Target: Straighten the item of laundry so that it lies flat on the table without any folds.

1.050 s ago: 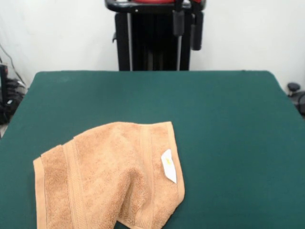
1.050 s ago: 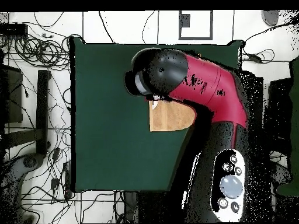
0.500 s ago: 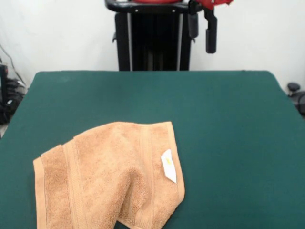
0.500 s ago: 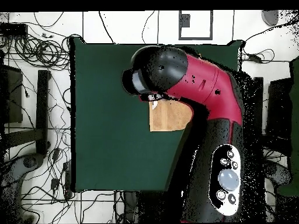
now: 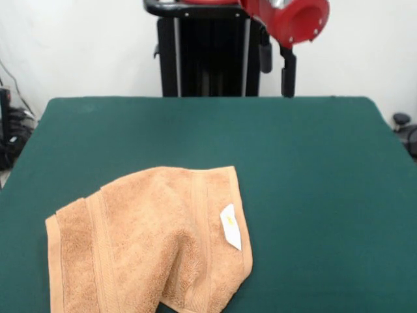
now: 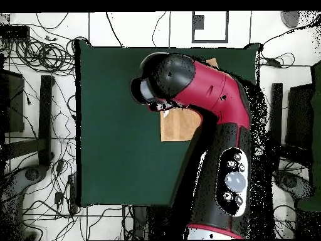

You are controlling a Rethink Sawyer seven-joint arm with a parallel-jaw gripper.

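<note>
The orange-tan towel (image 5: pixel 150 241) lies rumpled and folded over at the near left of the green table (image 5: pixel 313 169), white label (image 5: pixel 230 226) showing. The gripper (image 5: pixel 275 59) hangs high above the far edge, parted, holding nothing. Overhead, the red arm (image 6: pixel 213 119) hides most of the towel.

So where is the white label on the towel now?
In the front view, the white label sits near the right edge of the orange-tan towel, which lies at the near left of the green table.
</note>
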